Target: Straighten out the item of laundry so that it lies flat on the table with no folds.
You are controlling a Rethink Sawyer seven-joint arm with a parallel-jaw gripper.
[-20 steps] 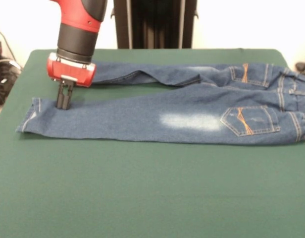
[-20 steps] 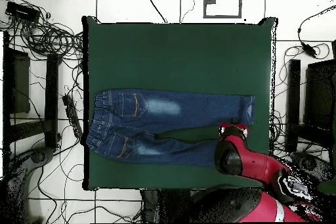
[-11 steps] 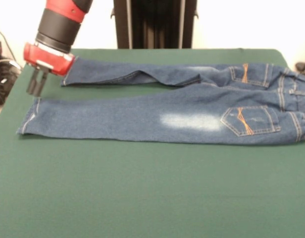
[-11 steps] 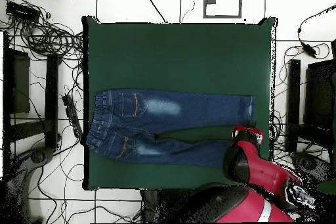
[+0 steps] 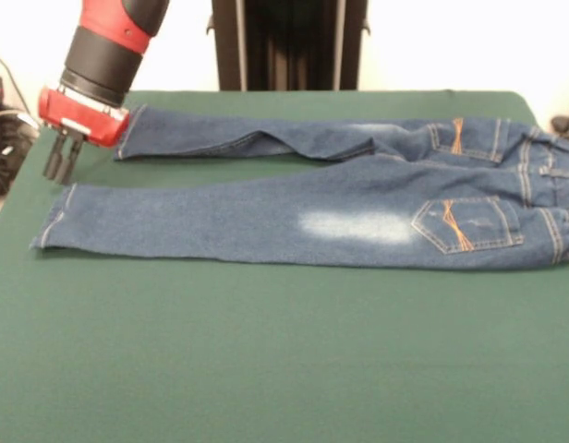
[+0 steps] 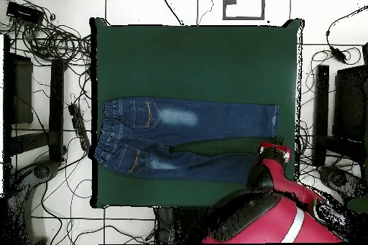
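Faded denim jeans (image 5: 340,217); matt felt-like table (image 5: 266,360).

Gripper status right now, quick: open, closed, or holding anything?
Gripper: shut and empty, raised clear of the jeans, past the hem of the nearer leg, over the table.

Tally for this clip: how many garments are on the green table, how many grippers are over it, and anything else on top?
Jeans: 1, spread on the table
Gripper: 1, above the table's edge beside the leg cuffs, holding nothing
Other things on the table: 0
Total: 2
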